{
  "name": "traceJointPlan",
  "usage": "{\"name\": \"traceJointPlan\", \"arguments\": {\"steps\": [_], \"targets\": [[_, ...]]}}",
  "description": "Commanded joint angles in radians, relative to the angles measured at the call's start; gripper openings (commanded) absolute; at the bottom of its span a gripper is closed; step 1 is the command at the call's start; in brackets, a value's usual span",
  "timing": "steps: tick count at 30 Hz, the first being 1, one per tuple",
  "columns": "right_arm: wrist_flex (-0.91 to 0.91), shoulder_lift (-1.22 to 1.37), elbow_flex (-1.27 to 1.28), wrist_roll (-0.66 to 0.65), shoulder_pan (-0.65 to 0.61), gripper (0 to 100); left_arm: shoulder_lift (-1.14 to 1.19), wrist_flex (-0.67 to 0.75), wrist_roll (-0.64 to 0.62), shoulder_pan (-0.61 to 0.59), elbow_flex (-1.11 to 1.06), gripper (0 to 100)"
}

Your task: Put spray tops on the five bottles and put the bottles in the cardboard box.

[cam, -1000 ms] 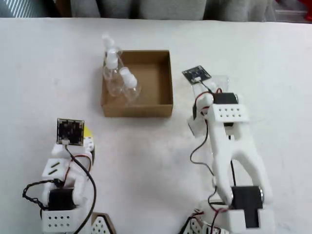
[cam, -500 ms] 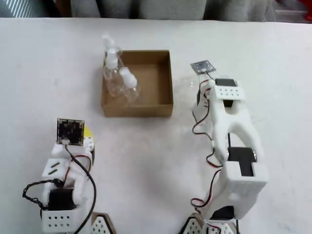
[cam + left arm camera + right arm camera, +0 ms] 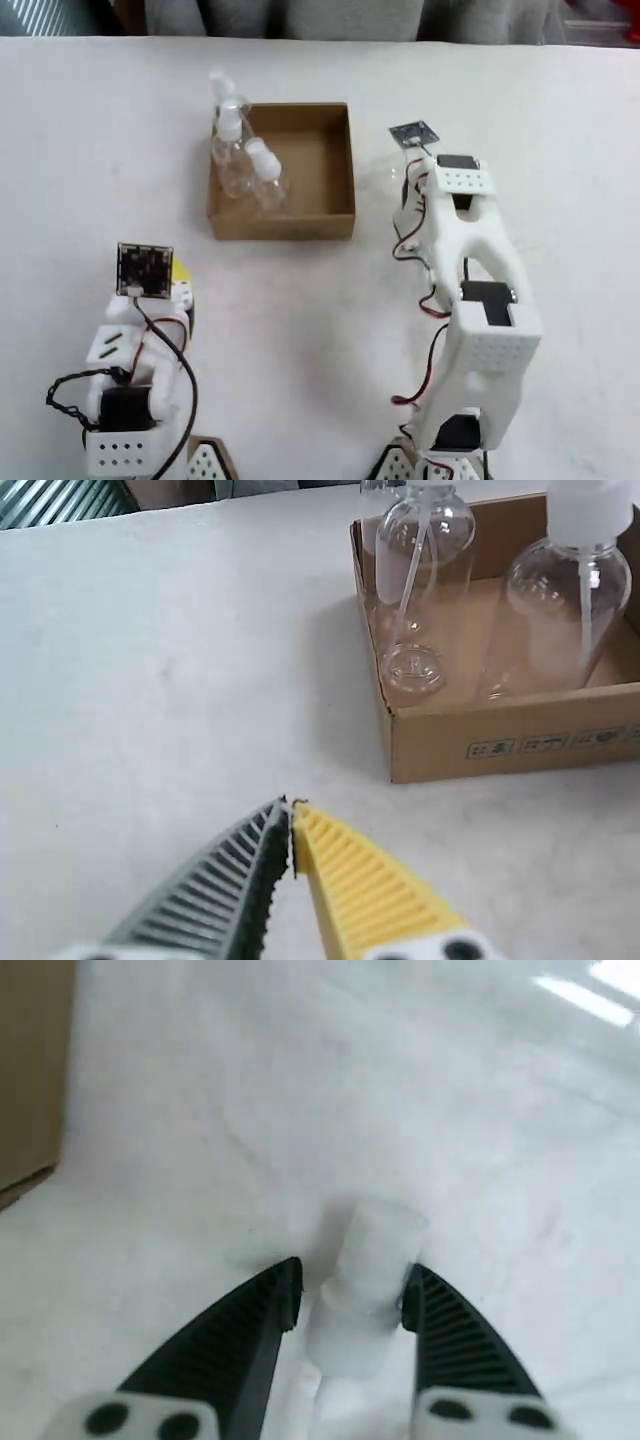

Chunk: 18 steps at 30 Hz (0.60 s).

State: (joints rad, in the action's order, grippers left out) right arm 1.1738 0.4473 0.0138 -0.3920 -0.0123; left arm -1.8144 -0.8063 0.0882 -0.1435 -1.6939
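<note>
Near left, our left gripper (image 3: 290, 810) is clenched on nothing, with open table (image 3: 100, 150) between it and the box (image 3: 300, 228). We count three capped bottles (image 3: 420, 590) along the box's left wall, its right half free. Right of the box, apart from its edge, our right gripper (image 3: 350, 1295) clasps one white top (image 3: 375, 1240).
</note>
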Motion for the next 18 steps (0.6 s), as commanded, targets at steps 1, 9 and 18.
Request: {"name": "traceJointPlan", "arguments": {"steps": [1, 9, 18], "targets": [[-0.004, -0.025, -0.064, 0.012, 0.024, 0.8, -0.007, 0.012, 0.006, 0.01, 0.0, 2], [0.243, -0.194, -0.198, 0.086, 0.025, 1.7, -0.007, 0.012, 0.006, 0.01, 0.0, 2], [0.503, -0.476, -0.445, 0.18, 0.025, 1.6, -0.007, 0.012, 0.006, 0.01, 0.0, 2]]}}
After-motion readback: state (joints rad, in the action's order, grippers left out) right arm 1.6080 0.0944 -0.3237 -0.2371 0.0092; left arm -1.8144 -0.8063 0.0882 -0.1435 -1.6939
